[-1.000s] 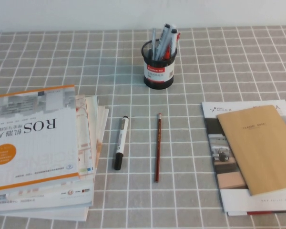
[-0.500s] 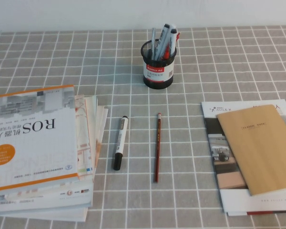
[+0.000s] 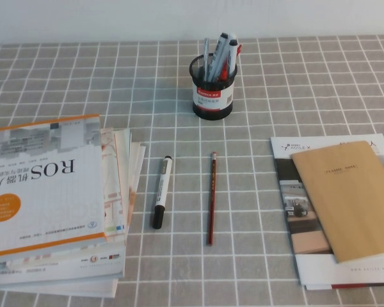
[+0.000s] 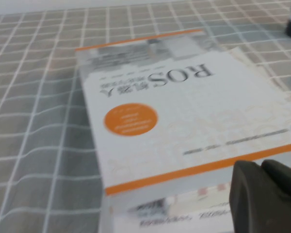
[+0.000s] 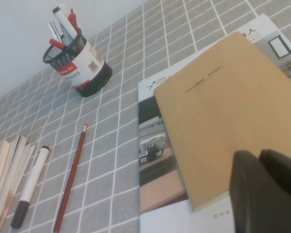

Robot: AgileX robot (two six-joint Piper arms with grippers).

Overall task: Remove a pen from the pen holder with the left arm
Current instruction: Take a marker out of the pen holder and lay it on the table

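light: bright, even — faint shadows | left wrist: blurred (foreground most)

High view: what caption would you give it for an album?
Pen holder awaits behind marker and pencil; off-frame, left gripper hangs shut over the ROS book, right gripper over the brown notebook.

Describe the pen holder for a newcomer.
On the table's far side, between the book stack under the left gripper and the brown notebook under the right gripper, stands the pen holder. It alone is upright: a black mesh cup with red-and-white label.
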